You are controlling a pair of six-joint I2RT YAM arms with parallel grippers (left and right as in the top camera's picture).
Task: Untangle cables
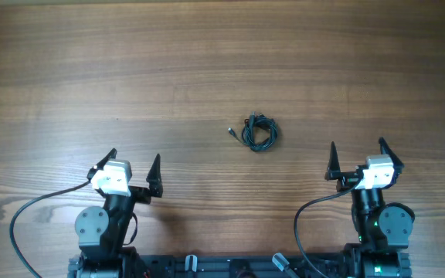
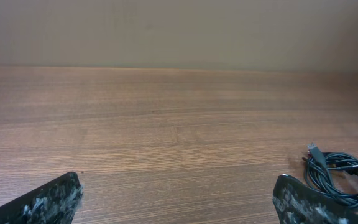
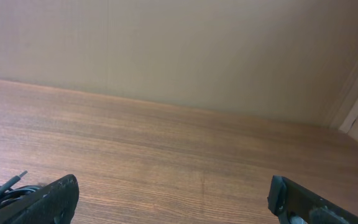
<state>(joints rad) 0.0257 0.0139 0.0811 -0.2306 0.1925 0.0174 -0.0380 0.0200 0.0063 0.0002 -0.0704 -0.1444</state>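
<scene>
One small tangled coil of cables (image 1: 259, 132) lies on the table (image 1: 207, 62), ahead of and between the left fingers (image 1: 157, 174) and right fingers (image 1: 334, 161), both spread wide and empty. Light, limp cord; the protruding plug end (image 1: 231, 131) looks the likeliest grip.

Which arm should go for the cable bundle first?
Right, narrowly. The cables lie as one knotted bundle between the arms, somewhat nearer the right gripper than the left gripper. Both are open and empty, so the left could follow to pull a strand.
</scene>
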